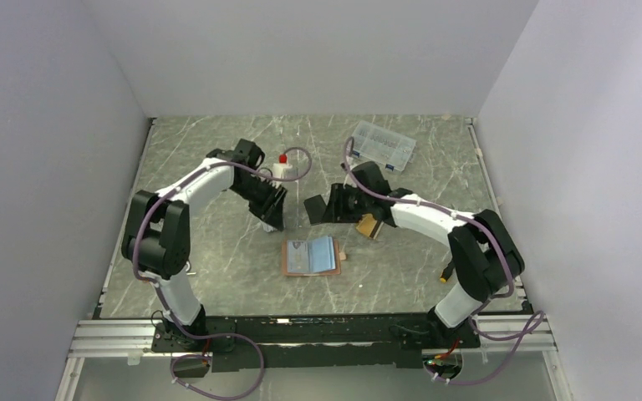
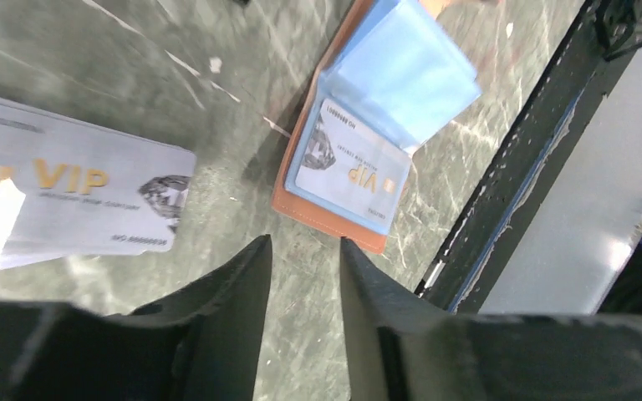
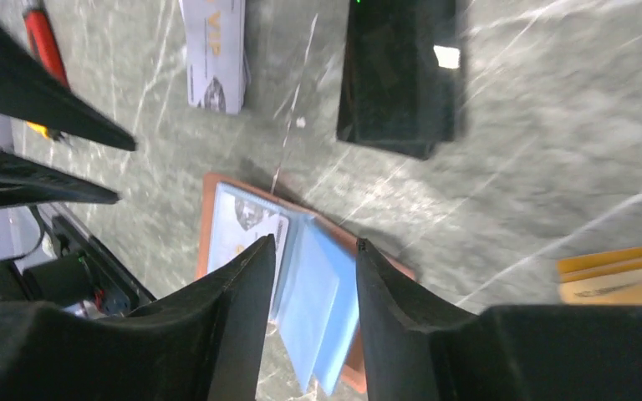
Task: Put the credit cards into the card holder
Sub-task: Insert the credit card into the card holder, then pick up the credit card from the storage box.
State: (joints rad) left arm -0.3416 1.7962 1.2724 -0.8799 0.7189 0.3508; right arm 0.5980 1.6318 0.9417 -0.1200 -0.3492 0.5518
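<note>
We judge the task part done. The card holder (image 1: 309,256) lies open on the surface (image 1: 217,276) between the two arms, and one silver card (image 2: 353,174) already sits in a blue-grey pocket on one side. A second silver card (image 2: 75,196) lies loose and flat on the surface, apart from the holder. The orange-gold cards (image 3: 619,271), seemingly stacked, lie beside the right wrist, clear of the holder. The step in hand looks like fetching the next card.

The left arm (image 1: 205,180) reaches forward and bends down, its wrist tipped so that its camera takes in both the loose silver card and the holder. The left arm's jaws stand slightly apart with nothing between them, over bare surface just beside the holder's edge. The right arm (image 1: 435,219) stretches in low from the other side. The right arm's jaws are likewise apart and empty, hanging beyond the open holder. In the top view the loose silver card is mostly hidden by the left wrist, so we cannot place it exactly there.

The next move, we think, calls for lifting a thin card off a flat surface. That means catching one edge, tipping it up, closing on it, then steering it edge-first into a free pocket. The black rectangle (image 3: 401,75) lying nearby is a stack of black cards.
</note>
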